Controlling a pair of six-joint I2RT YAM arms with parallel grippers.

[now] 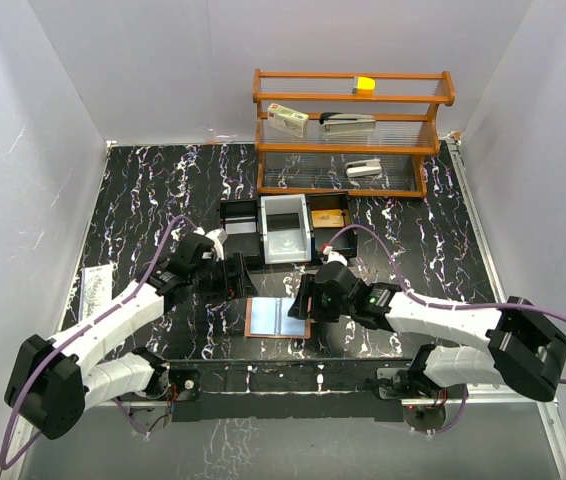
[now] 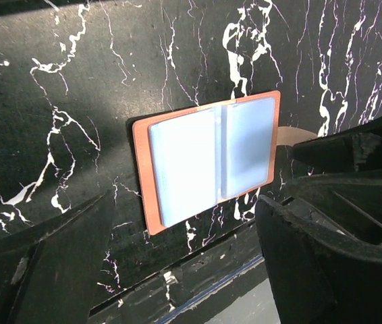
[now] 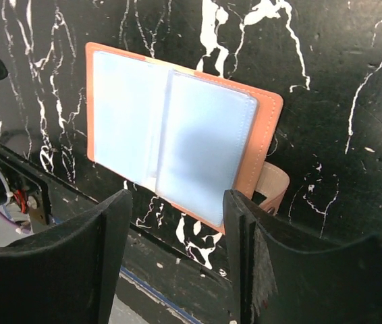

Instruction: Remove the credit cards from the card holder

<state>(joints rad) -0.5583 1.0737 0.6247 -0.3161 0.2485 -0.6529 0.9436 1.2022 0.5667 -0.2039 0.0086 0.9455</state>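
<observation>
The card holder [image 1: 278, 318] lies open and flat near the table's [image 1: 143, 200] front edge, pale inner pockets up. Whether any card sits in them cannot be told. Its snap tab [image 3: 275, 182] sticks out from one short edge. The left gripper [image 1: 231, 274] hangs near at 10 o'clock, jaws wide apart and holding nothing. The right gripper [image 1: 308, 297] is just beside the holder at 2 o'clock, jaws apart and empty. At 12 o'clock stands a pale grey tray [image 1: 238, 215], with a wooden shelf [image 1: 353, 150] beyond it.
</observation>
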